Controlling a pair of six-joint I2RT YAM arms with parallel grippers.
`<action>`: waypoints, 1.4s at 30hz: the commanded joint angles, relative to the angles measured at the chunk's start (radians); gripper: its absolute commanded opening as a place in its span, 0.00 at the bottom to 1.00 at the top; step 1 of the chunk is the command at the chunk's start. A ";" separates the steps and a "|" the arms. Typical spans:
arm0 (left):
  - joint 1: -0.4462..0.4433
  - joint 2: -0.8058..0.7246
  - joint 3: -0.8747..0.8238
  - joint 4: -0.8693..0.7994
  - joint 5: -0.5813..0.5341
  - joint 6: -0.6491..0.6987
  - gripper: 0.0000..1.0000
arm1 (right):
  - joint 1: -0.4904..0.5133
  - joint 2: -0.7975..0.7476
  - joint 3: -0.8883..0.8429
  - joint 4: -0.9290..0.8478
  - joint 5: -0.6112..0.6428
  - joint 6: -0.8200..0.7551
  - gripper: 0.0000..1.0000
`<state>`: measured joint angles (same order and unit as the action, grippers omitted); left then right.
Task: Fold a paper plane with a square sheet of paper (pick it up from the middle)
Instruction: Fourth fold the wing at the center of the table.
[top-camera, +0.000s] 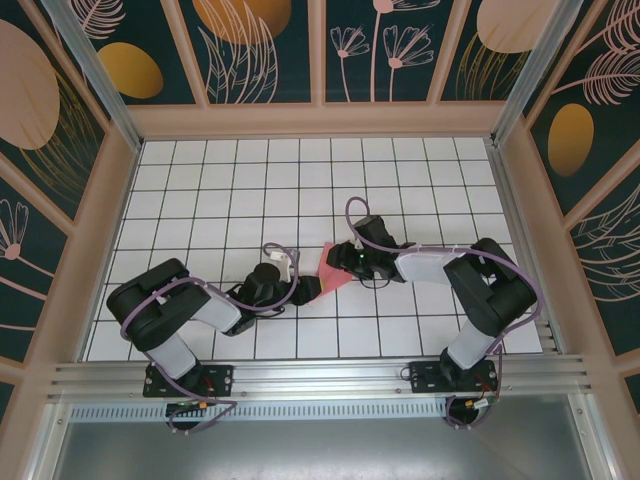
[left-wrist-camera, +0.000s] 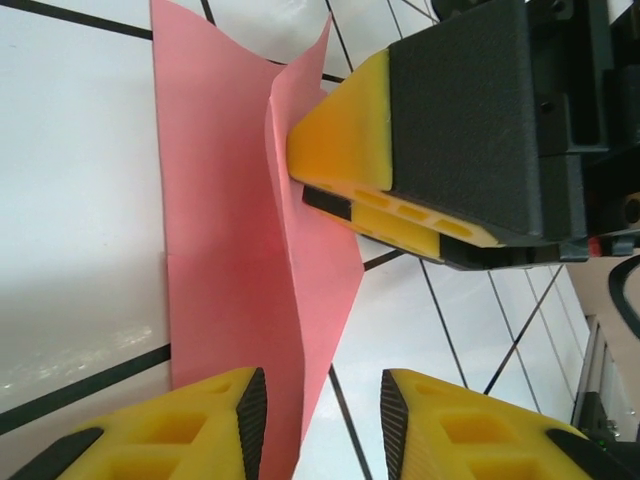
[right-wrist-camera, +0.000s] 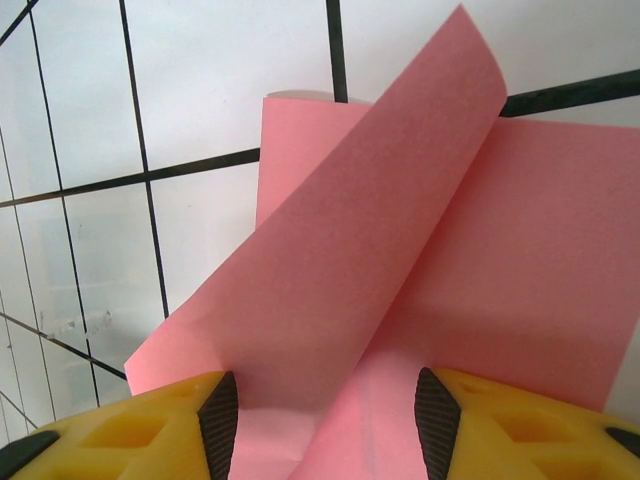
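Pink thin paper sheet mid-counter, between left tool and right tool. Left tool spread, sheet's edge running into its gap. Right tool spread, straddling sheet, one flap curling up between its fingers. White grid-tiled counter; teal leaf-print wall panels. Sheet lies diagonally, tool to tool; raised corner points away from right tool.
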<state>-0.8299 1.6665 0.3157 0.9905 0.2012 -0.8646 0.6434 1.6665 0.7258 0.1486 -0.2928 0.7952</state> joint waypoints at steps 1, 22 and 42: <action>0.008 -0.014 0.005 -0.025 -0.016 0.045 0.33 | -0.001 0.043 0.008 -0.086 0.044 0.020 0.55; 0.008 0.010 0.026 -0.172 -0.063 0.032 0.11 | -0.019 0.102 0.047 -0.187 0.065 0.060 0.55; 0.008 -0.176 0.034 -0.254 -0.141 0.005 0.38 | -0.021 0.187 0.085 -0.326 0.159 0.094 0.48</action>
<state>-0.8291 1.5219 0.3405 0.7494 0.0803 -0.8619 0.6338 1.7485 0.8589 -0.0200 -0.2687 0.8757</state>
